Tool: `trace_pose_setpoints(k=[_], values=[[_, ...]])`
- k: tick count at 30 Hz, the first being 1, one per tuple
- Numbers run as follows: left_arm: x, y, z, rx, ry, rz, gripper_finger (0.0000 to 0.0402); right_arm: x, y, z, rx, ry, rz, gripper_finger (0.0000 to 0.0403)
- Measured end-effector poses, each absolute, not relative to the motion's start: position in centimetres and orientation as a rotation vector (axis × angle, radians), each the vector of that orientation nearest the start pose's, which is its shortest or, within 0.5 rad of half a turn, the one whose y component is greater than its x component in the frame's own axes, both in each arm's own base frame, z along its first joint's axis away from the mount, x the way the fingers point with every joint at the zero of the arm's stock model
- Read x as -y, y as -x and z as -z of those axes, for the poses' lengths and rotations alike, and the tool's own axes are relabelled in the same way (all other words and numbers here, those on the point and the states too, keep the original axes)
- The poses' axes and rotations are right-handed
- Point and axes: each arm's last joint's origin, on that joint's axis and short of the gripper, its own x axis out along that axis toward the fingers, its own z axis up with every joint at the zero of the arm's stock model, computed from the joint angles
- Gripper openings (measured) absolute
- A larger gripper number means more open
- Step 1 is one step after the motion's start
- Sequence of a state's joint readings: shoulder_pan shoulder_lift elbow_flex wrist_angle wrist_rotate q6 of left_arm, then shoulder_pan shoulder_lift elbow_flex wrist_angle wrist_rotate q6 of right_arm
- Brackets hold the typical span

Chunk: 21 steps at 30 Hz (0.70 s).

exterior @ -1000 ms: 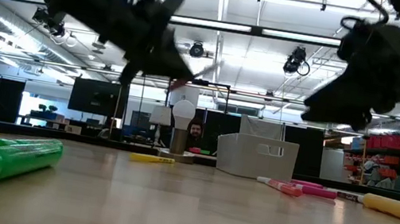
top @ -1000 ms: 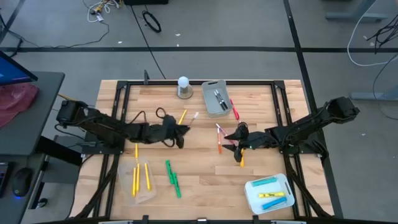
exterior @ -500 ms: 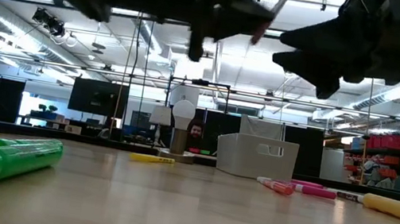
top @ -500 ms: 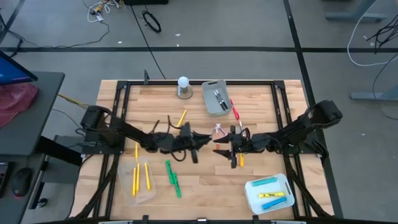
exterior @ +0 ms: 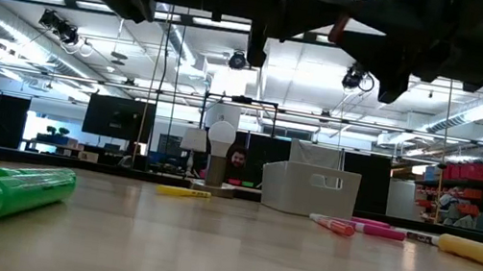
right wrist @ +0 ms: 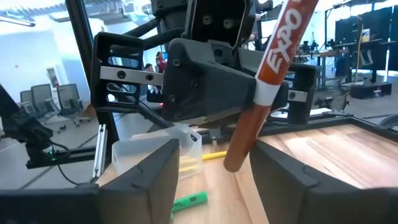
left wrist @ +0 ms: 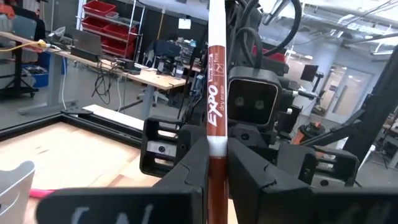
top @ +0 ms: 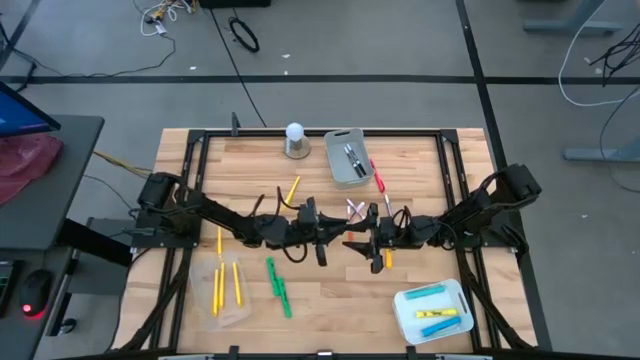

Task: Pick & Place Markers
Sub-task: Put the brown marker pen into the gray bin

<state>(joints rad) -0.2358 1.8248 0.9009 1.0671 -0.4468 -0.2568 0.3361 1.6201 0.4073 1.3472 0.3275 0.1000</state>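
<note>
A brown-capped Expo marker (left wrist: 214,106) stands nearly upright above the middle of the table, with my left gripper (top: 333,237) shut on it. My right gripper (top: 364,240) faces it from the table's right, open. Its two fingers (right wrist: 149,177) stand on either side of the marker's lower brown end (right wrist: 241,149) without touching it. Other markers lie on the wood: green ones (top: 278,284), yellow ones (top: 226,284), one yellow (top: 293,187), one red (top: 378,181). My left gripper pinches the marker between its two fingers at the white band (left wrist: 214,147) where the brown cap meets the barrel. The fingers come level from the table's left and lie across the marker. The marker stands about upright, lifted clear of the table.
A grey bin (top: 347,158) with dark markers stands at the far middle, next to a white ball on a grey base (top: 295,139). A white tray (top: 432,311) with blue and yellow markers sits at the near right. An orange marker (top: 388,259) lies under my right gripper.
My left gripper has carried the marker toward the table's middle and right, tipping from slanting a little down to level, so the marker now stands upright. My right gripper has moved a little toward the left arm and tipped up to level, facing it.
</note>
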Motion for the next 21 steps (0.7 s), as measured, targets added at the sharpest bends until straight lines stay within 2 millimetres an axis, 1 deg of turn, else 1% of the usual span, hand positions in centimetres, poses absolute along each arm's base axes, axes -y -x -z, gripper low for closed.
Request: trace_pose_setpoints(k=[5,8,15,17,19,21], values=[[7.57,-36.72,-21.37,0.167,0.304,-0.186,0.0042,-8.17,-26.42,-17.93,0.154,-0.15,-0.009,0.0158],[7.6,-36.7,-21.42,0.169,0.304,-0.185,0.0043,-8.24,-26.66,-18.06,0.147,-0.144,-0.005,0.0131],[7.87,-36.66,-21.31,0.157,0.287,-0.185,0.0051,-8.15,-26.72,-17.85,0.124,-0.142,0.037,0.0047],[7.87,-36.64,-21.12,0.141,0.277,-0.191,0.0055,-8.15,-26.69,-17.66,0.087,-0.131,0.044,0.0024],[7.86,-36.68,-20.9,0.126,0.272,-0.194,0.0066,-8.02,-26.58,-17.55,0.028,-0.128,0.082,0.0022],[7.79,-36.68,-20.77,0.115,0.264,-0.217,0.0087,-7.69,-26.22,-17.47,-0.055,-0.14,0.148,0.0022]])
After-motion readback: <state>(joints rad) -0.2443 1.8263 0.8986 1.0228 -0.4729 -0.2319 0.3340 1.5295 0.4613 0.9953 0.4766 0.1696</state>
